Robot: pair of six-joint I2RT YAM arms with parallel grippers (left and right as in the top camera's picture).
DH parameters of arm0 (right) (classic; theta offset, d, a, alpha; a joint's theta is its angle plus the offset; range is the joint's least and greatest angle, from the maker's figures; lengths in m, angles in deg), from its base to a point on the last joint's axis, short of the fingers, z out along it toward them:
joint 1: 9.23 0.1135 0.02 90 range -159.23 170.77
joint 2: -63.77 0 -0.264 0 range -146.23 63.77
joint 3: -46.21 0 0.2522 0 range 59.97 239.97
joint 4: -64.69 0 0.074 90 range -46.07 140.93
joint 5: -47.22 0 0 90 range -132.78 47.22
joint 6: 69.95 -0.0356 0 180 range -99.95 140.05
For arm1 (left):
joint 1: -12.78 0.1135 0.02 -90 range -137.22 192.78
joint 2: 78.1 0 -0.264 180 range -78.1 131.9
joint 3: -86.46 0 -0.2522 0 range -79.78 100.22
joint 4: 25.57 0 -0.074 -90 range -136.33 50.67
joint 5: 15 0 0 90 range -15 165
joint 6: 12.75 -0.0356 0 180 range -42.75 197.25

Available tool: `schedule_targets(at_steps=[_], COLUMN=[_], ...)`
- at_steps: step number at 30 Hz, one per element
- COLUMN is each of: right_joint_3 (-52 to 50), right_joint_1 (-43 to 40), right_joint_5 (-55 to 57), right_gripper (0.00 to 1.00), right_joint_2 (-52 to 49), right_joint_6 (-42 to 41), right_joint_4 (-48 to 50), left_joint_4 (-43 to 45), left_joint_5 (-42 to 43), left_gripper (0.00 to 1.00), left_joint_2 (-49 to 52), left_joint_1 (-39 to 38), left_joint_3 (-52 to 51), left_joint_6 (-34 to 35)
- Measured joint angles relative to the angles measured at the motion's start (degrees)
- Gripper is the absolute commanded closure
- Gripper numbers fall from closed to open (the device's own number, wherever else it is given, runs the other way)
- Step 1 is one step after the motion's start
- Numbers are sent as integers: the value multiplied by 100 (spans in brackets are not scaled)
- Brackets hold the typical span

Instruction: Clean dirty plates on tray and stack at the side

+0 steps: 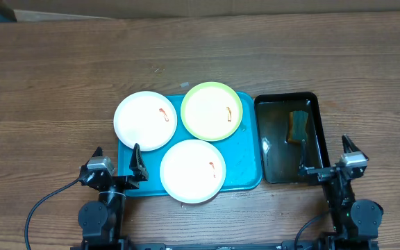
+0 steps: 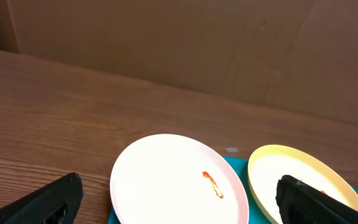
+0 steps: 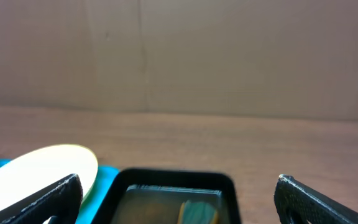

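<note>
3 smeared plates [image 1: 192,171] sit on the turquoise tray [image 1: 247,170], left gripper [image 1: 117,154] and right gripper [image 1: 323,156] both spread wide and empty nearby; the right should probably first pinch the sponge [image 1: 298,126] squarely from the black tub [image 1: 283,173].

Brown wood-grain table [image 1: 61,83]; plain brown board backdrop [image 2: 197,43] behind far edge; even light.

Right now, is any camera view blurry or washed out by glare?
Overhead: sharp, evenly lit, red smears readable. Left wrist: the white plate is clear, slightly bright. Right wrist: soft focus, the black tub blurred, the yellow-green plate washed out.
</note>
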Motion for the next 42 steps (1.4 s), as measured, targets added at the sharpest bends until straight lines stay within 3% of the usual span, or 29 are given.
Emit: schedule_targets(at_steps=[6,11,20,26,29,35,39,42], right_joint_3=[369,2011,6052,8037,8511,8585,8583,8583], right_joint_1=[2,2,2,0,0,0,2,2], right_joint_5=[48,50,116,92,-120,-334,-348,-299], right_gripper=[0,0,0,0,2,24,25,25], right_joint_2=[-28,-671,-4251,-6649,-7453,-8317,-8666,-8780], right_joint_6=[-422,-623,-697,-743,-752,-780,-791,-866], right_joint_4=[-743,-1617,-4581,-6207,-6782,-7597,-7711,-7676], left_joint_4=[0,-2,-4,-9,-24,201,302,-254], left_joint_5=[0,-2,-20,-92,-236,-337,-153,-15], left_gripper=[0,0,0,1,0,0,0,0], left_joint_2=[-2,0,-2,-2,0,-2,0,74], left_joint_1=[0,0,0,0,0,0,0,0], left_joint_3=[0,0,0,0,0,-2,24,302], left_joint_6=[0,0,-2,-22,-35,-35,118,326])
